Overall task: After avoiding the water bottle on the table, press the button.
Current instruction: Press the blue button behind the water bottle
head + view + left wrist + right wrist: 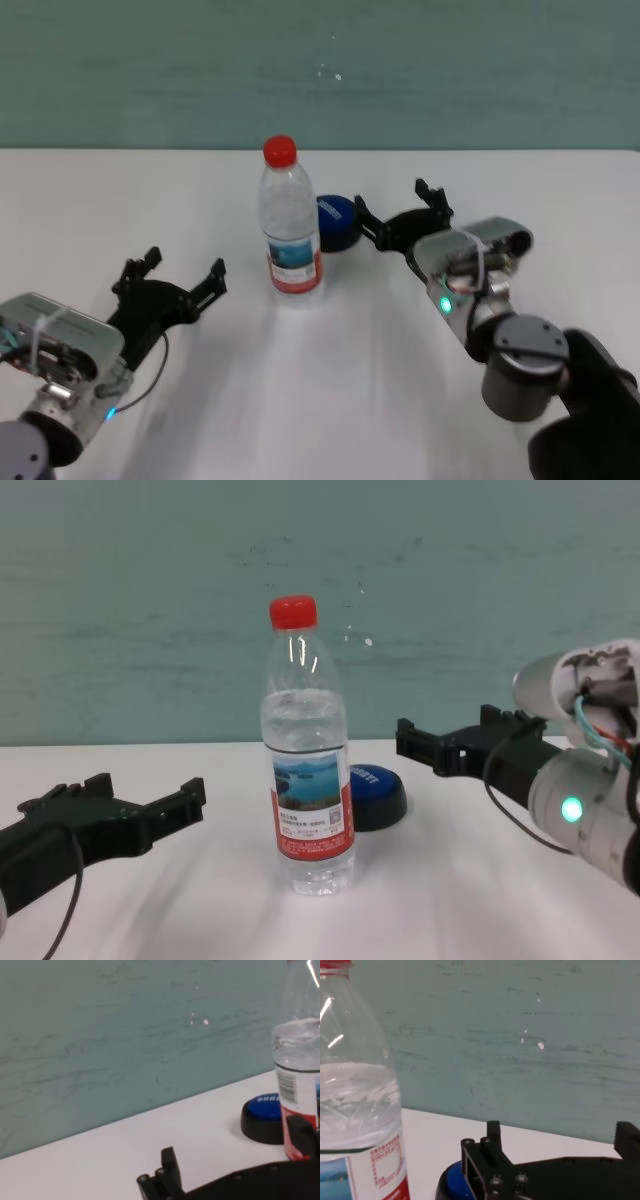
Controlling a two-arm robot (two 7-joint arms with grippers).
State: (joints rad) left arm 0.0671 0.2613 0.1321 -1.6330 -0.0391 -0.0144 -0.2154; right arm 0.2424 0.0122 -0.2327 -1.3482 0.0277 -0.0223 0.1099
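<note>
The water bottle [290, 225] stands upright in the middle of the white table [120, 200], red cap on top. The blue button [336, 222] sits just behind it to the right, partly hidden by the bottle; it also shows in the chest view [378, 794]. My right gripper [393, 200] is open and empty, right of the button and close to it, a little above the table, fingers pointing toward the far wall. In the right wrist view the button [454, 1183] lies under one finger [492, 1146], with the bottle [360, 1110] beside it. My left gripper [183, 262] is open and empty, left of the bottle.
A teal wall [320, 70] runs behind the table's far edge. Bare tabletop lies in front of the bottle [308, 800] and between my two arms. In the left wrist view the bottle [298, 1085] and button [261, 1117] stand off to one side.
</note>
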